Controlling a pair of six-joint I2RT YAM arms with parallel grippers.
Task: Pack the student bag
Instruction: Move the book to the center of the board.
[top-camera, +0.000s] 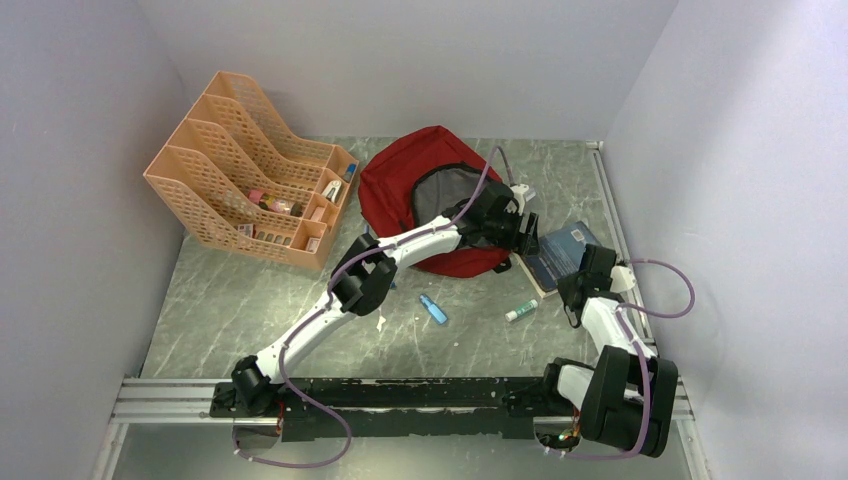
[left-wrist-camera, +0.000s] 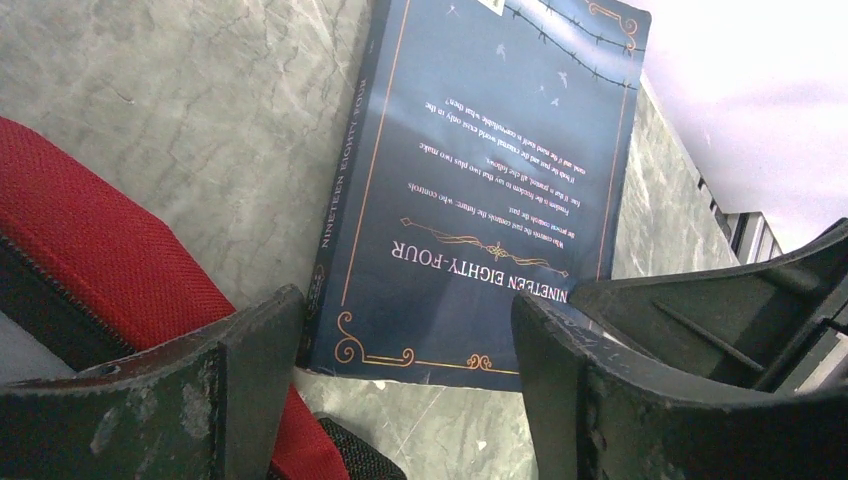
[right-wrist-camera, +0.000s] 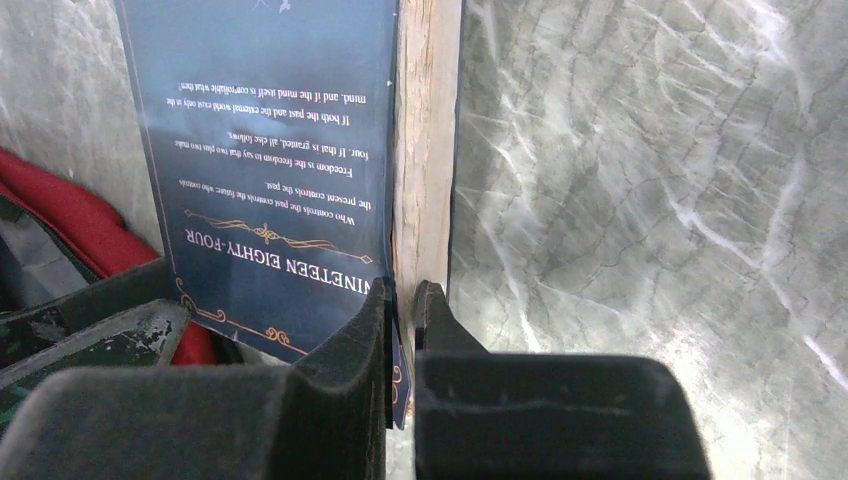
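Observation:
The student bag (top-camera: 420, 170) is dark red, lies at the back middle, and its grey-lined mouth is open. A dark blue book (top-camera: 560, 250), "Nineteen Eighty-Four", lies just right of it. My left gripper (top-camera: 520, 237) is open and empty, low over the gap between the bag and the book's near end. In the left wrist view (left-wrist-camera: 405, 310) its fingers frame the book (left-wrist-camera: 480, 160), with the bag's red fabric (left-wrist-camera: 100, 240) at left. My right gripper (top-camera: 585, 272) is shut on the book's near corner, at the page edge; the right wrist view (right-wrist-camera: 405, 295) shows the book (right-wrist-camera: 270, 130).
An orange mesh file organiser (top-camera: 250, 170) holding small items stands at the back left. A small blue object (top-camera: 433, 309) and a white stick with a green cap (top-camera: 520, 311) lie on the marbled table in front of the bag. Grey walls close in on both sides.

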